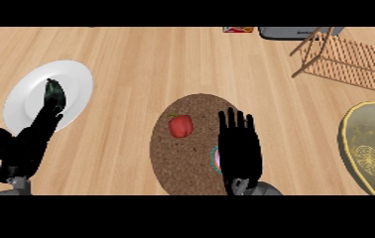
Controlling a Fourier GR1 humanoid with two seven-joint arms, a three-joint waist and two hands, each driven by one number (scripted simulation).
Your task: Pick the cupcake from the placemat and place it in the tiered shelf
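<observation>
Probably a kitchen: wooden counter (147, 58), plate (73, 83), placemat (183, 157).

Tabletop (147, 58): light wood, straight grain, fills whole view. Even, soft lighting; no hard shadows. White plate (70, 78) at left side. Yellow-green patterned dish (359, 143) cut by right edge. Grey appliance (289, 32) at far edge, partly out of view. Small red-and-white package (238, 29) just beside it. No walls, floor or windows visible.
</observation>
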